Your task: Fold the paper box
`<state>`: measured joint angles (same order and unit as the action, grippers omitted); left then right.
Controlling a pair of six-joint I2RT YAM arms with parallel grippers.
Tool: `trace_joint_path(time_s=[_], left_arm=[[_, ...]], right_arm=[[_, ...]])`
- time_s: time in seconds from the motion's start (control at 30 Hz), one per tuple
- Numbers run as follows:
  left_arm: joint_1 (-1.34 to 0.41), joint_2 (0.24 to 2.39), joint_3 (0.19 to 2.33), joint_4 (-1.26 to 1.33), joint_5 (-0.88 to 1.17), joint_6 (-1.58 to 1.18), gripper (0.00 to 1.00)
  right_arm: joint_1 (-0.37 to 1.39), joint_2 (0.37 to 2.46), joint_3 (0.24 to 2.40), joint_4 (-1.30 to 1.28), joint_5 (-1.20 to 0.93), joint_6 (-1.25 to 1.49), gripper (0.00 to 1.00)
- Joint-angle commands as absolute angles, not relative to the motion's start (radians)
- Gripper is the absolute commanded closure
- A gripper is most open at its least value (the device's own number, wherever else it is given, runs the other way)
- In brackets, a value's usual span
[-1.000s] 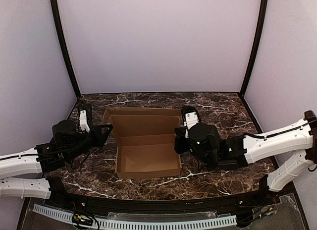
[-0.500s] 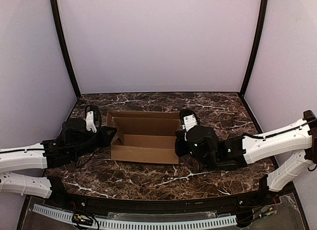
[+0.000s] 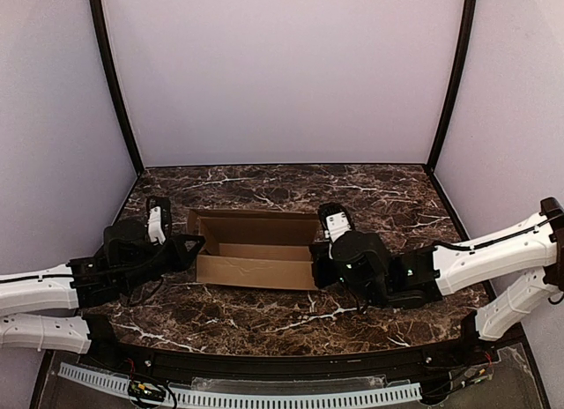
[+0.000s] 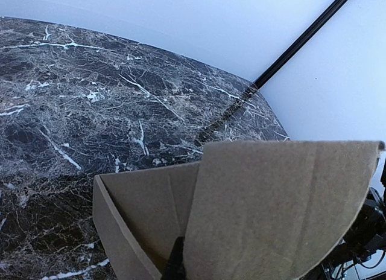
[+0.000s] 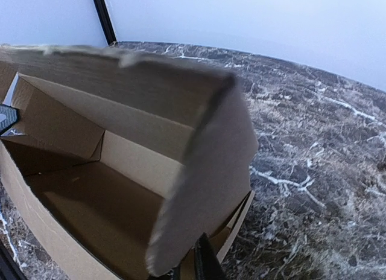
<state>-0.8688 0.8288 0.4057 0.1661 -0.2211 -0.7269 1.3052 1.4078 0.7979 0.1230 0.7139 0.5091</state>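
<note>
Open box (image 3: 256, 271) on bench (image 3: 379, 187); left pincer (image 3: 194, 245) closed, apparently on the left end flap; right pincer (image 3: 315, 261) at right flap, grip cannot be told.

On my feed the paper box (image 3: 256, 272) is plain brown cardboard, no print; the inside is the same brown, darker where shaded. Table (image 3: 264, 316) is dark brown-black marble w/ thin white veins all over. Walls (image 3: 282, 74) are plain pale lilac-grey. Frame posts (image 3: 115, 83) are black. Left arm (image 3: 35, 294) & right arm (image 3: 485, 255) have white shells, black at joints & wrist ends. Strip (image 3: 264, 397) along the near edge is white w/ fine ribbing.
</note>
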Motion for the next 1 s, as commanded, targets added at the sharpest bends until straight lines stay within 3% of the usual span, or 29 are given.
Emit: trace_joint_path(time_s=[0.0, 0.37, 0.67, 0.83, 0.97], left_arm=[[-0.891, 0.803, 0.345, 0.047, -0.138, -0.768, 0.99], [-0.893, 0.789, 0.312, 0.028, -0.165, -0.784, 0.99], [-0.904, 0.812, 0.304, 0.027, -0.220, -0.793, 0.99], [-0.908, 0.830, 0.304, 0.033, -0.240, -0.796, 0.99], [-0.908, 0.852, 0.302, 0.050, -0.260, -0.792, 0.99]], right_arm=[[1.330, 1.406, 0.767, 0.056, 0.619, 0.547, 0.86], [1.347, 1.333, 0.766, 0.025, 0.593, 0.562, 0.49], [1.351, 1.230, 0.766, 0.002, 0.479, 0.511, 0.34], [1.351, 1.160, 0.785, -0.064, 0.314, 0.434, 0.22], [1.351, 1.102, 0.792, -0.072, 0.232, 0.382, 0.21]])
